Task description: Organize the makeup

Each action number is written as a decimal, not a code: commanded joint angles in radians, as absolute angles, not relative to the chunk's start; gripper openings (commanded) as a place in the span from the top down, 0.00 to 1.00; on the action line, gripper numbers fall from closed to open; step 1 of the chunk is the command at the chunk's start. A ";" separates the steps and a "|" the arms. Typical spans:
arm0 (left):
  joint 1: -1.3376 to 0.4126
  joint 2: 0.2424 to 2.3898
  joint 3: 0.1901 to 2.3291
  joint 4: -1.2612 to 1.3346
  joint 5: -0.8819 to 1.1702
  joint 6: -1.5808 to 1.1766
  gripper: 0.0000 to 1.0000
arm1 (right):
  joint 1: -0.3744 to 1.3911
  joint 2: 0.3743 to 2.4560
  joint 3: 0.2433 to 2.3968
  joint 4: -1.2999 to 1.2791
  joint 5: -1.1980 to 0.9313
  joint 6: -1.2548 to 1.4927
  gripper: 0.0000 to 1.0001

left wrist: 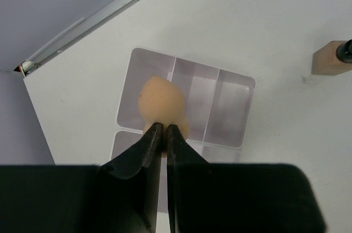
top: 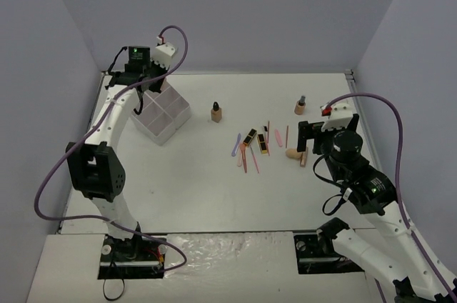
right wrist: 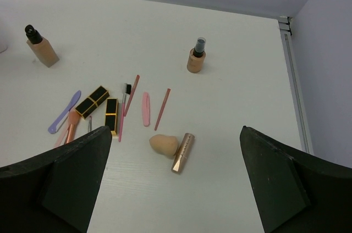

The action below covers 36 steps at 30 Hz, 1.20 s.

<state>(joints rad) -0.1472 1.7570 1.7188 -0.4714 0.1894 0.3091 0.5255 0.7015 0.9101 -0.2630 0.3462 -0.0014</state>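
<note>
Over the white box [left wrist: 231,106] the left gripper [left wrist: 161,128] pinches a beige sponge [left wrist: 162,101] tight, while far right of the box the right gripper [right wrist: 175,129] gapes wide, empty.

light: bright, even | shadows: soft, faint | focus: sharp | glare: none

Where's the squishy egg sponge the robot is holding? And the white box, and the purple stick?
held sponge [left wrist: 161,101], left wrist view, its rounded middle.
white box [left wrist: 234,109], left wrist view, bare floor of its right compartment.
purple stick [right wrist: 64,112], right wrist view, mid-length.
</note>
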 commanded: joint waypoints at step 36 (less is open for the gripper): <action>-0.067 1.979 1.892 -0.429 0.245 0.460 0.54 | 0.532 0.796 0.951 -0.195 0.382 -0.004 0.00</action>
<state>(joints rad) -0.0762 2.0201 1.8454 -0.4944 0.2582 0.4449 0.5255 0.7856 0.9127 -0.2573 0.3584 -0.0187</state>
